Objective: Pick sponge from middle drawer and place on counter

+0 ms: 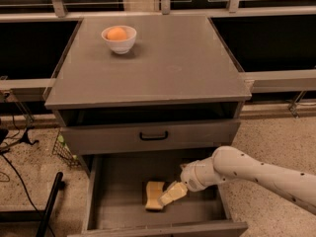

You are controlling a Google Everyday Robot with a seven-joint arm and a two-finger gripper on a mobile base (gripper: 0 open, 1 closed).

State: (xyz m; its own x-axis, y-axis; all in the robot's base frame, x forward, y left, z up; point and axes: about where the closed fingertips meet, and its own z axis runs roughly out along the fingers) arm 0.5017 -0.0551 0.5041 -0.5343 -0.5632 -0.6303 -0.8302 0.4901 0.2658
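The sponge (153, 190), a small pale-yellow block, lies on the floor of the open middle drawer (118, 196), a little left of its centre. My gripper (167, 196) reaches down into the drawer from the right. Its cream-coloured tip lies against the sponge's right side and partly covers it. The white arm (256, 172) stretches from the right edge of the view to the gripper. The counter (163, 63) is the flat grey top of the cabinet, above the drawers.
A white bowl (119, 42) with an orange ball (117, 33) stands at the counter's back left. A shut drawer front with a black handle (153, 136) sits above the open drawer. A black pole (49, 206) and cables lie on the floor at left.
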